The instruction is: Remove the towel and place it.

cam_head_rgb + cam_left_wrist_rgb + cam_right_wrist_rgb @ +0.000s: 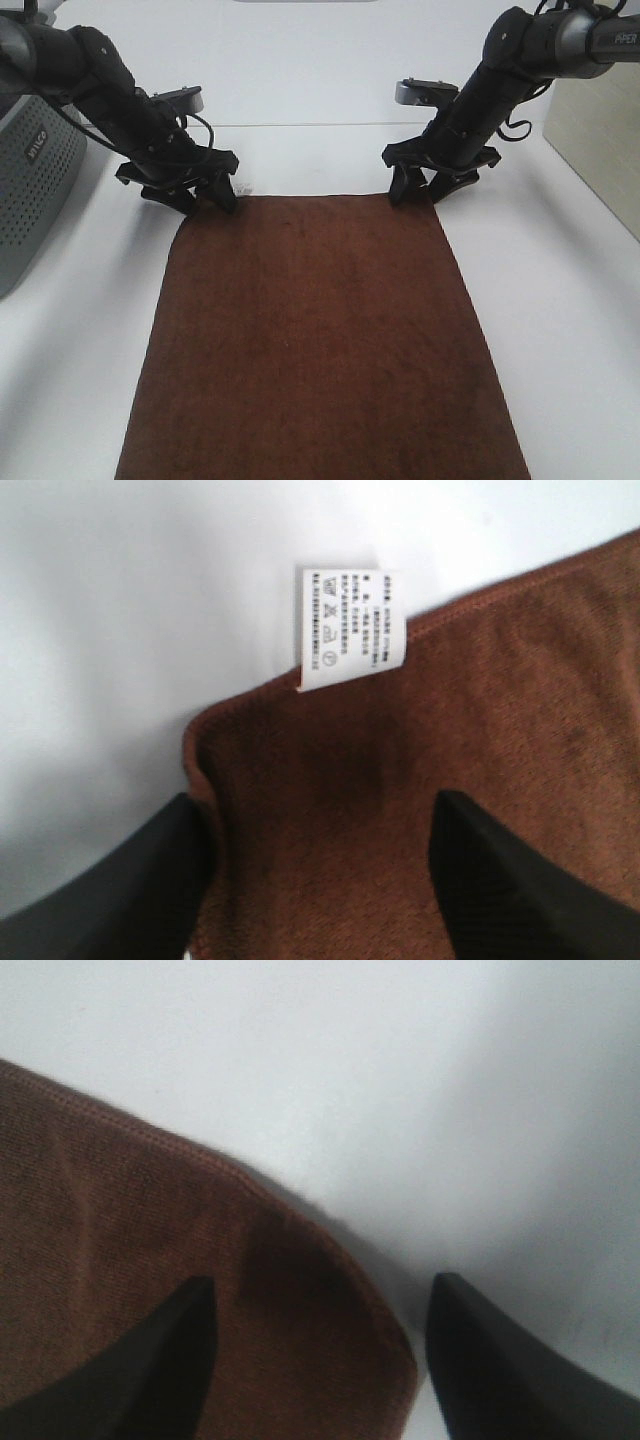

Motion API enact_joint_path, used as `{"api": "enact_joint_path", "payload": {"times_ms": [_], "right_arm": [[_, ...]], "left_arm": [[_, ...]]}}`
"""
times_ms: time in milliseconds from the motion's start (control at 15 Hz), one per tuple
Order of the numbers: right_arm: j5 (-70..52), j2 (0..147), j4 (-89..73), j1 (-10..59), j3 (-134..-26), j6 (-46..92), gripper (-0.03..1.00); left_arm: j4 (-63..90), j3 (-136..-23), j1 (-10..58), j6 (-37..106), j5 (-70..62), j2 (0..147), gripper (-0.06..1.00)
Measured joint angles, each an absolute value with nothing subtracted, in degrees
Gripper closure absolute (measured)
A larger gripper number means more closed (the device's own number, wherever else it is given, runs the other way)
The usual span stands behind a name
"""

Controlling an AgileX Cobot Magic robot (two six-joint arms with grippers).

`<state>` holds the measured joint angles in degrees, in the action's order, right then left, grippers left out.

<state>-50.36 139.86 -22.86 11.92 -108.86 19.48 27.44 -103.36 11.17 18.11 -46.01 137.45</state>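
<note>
The dark reddish-brown towel (315, 340) lies spread flat on the white table, its far short edge between the two arms. Its white tag (350, 628) sticks out from the far left corner. My left gripper (205, 200) is open just over that far left corner; in the left wrist view the fingers (500, 880) straddle the corner (330, 810). My right gripper (415, 190) is open over the far right corner; in the right wrist view one finger (150, 1360) is over the cloth (150, 1240) and the other over bare table.
A grey perforated basket (30, 190) stands at the left edge of the table. A beige panel (600, 140) stands at the right. The white table (560, 300) surrounds the towel on both sides.
</note>
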Motion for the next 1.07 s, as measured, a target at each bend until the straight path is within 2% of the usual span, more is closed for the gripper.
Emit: {"api": "enact_joint_path", "payload": {"times_ms": [67, 200, 267, 333, 1067], "right_arm": [[-50.31, 139.92, -22.0, 11.92, -108.86, 19.37, 0.47], [-49.5, 139.92, -21.72, 11.92, -108.86, 19.31, 0.74], [-48.64, 139.92, -21.72, 11.92, -108.86, 19.31, 0.88], [-48.07, 139.92, -21.6, 11.92, -108.86, 19.31, 0.95], [-47.21, 139.92, -20.23, 11.92, -109.61, 19.31, 0.96]], "left_arm": [[27.33, -103.25, 11.17, 18.11, -45.32, 137.51, 0.49], [27.33, -103.25, 11.17, 18.22, -43.49, 137.57, 0.78], [27.33, -103.25, 11.17, 18.79, -43.09, 137.57, 0.89], [27.33, -103.25, 11.17, 19.94, -43.03, 137.62, 0.94], [27.33, -103.3, 11.17, 24.01, -41.08, 137.68, 0.94]]}}
